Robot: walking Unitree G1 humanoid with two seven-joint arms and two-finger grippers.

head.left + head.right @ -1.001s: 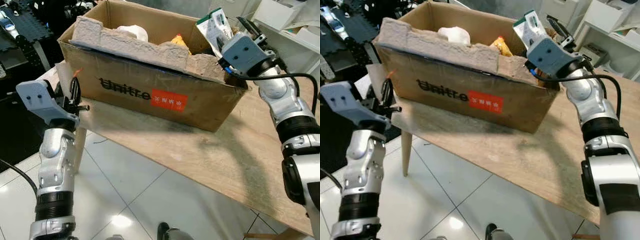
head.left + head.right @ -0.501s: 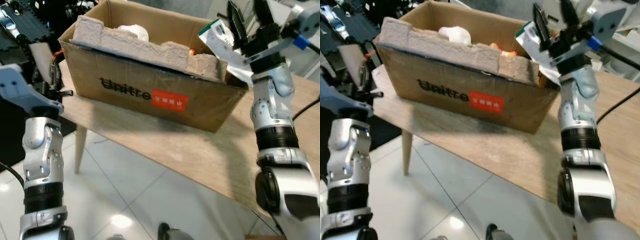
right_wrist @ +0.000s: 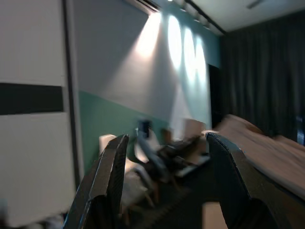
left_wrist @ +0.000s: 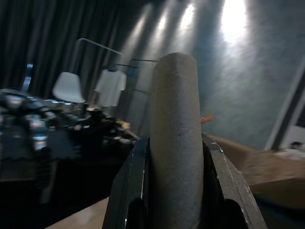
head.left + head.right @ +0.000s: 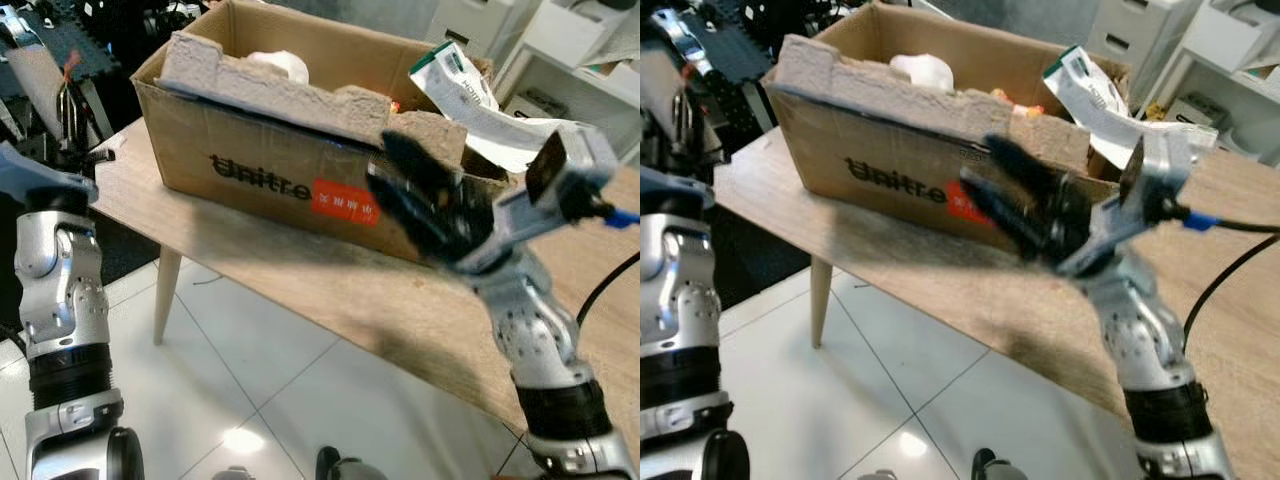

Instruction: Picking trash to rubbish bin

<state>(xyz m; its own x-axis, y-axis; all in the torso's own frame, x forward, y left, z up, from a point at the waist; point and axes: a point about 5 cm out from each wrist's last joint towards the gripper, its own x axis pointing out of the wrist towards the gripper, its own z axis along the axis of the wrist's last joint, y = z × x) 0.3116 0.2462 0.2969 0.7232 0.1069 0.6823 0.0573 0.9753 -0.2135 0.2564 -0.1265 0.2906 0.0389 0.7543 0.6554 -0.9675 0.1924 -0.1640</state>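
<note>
The right gripper (image 5: 425,200) is reaching, fingers spread and empty, before the cardboard box (image 5: 270,175). Left of the box, the raised left gripper (image 4: 174,191) is clamping a cardboard tube (image 4: 175,138).

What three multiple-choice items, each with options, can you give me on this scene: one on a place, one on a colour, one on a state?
1. Where does the cardboard box stand?
A. on the wooden table
B. on the floor
C. on a shelf

2. What colour is the label on the box front?
A. blue
B. red
C. green

3. How is the right gripper?
A. shut on a packet
B. shut on nothing
C. open, holding nothing

Answers:
1 A, the box rests on the tabletop.
2 B, a red patch sits beside the black lettering.
3 C, the right wrist view shows its fingers spread with only the room between them.
</note>
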